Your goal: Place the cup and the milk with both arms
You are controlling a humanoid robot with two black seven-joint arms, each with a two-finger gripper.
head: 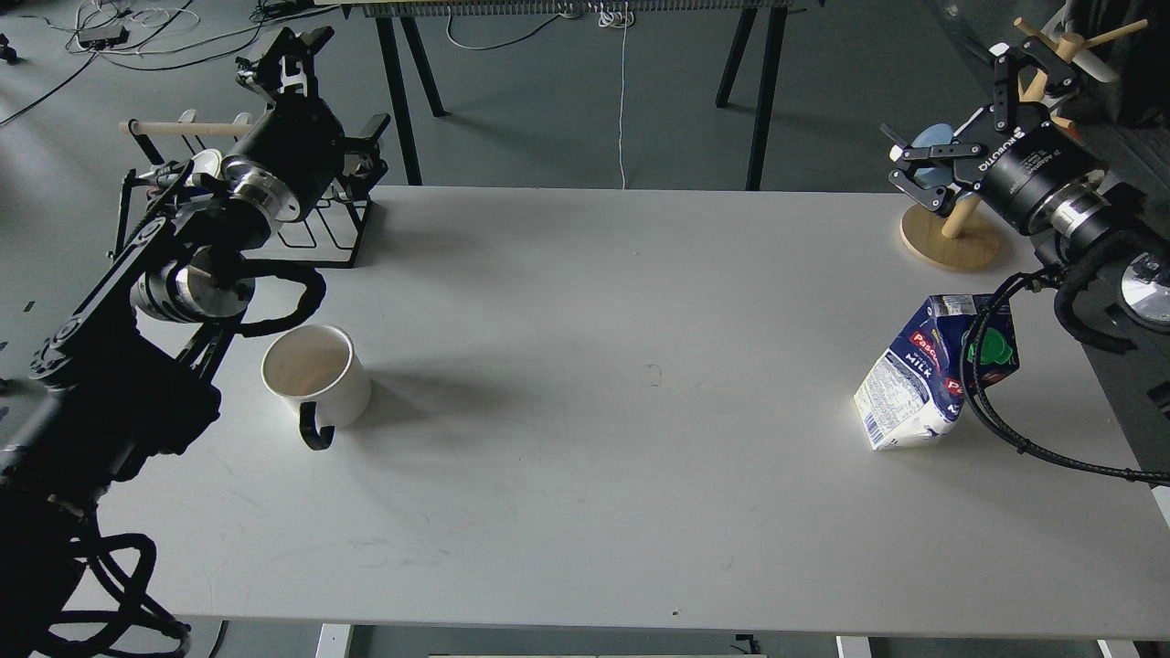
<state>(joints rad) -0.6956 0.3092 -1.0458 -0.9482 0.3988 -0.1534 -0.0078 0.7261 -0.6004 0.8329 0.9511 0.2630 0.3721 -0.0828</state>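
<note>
White tabletop (pixel 585 384) carries cup (pixel 315 375) and milk (pixel 923 384) apart; left pincer (pixel 292 50) and right pincer (pixel 923 169), both open and empty, should descend straight over each.

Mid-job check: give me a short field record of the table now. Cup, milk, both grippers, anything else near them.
cup: upright on the table's left side, handle toward the camera, looks empty
milk: on the table's right side, upright
left gripper: raised behind the cup, holds nothing, fingers unclear
right gripper: open, empty, above the far right edge
wooden stand: behind the right gripper
wire rack: far left corner
table: white
</note>
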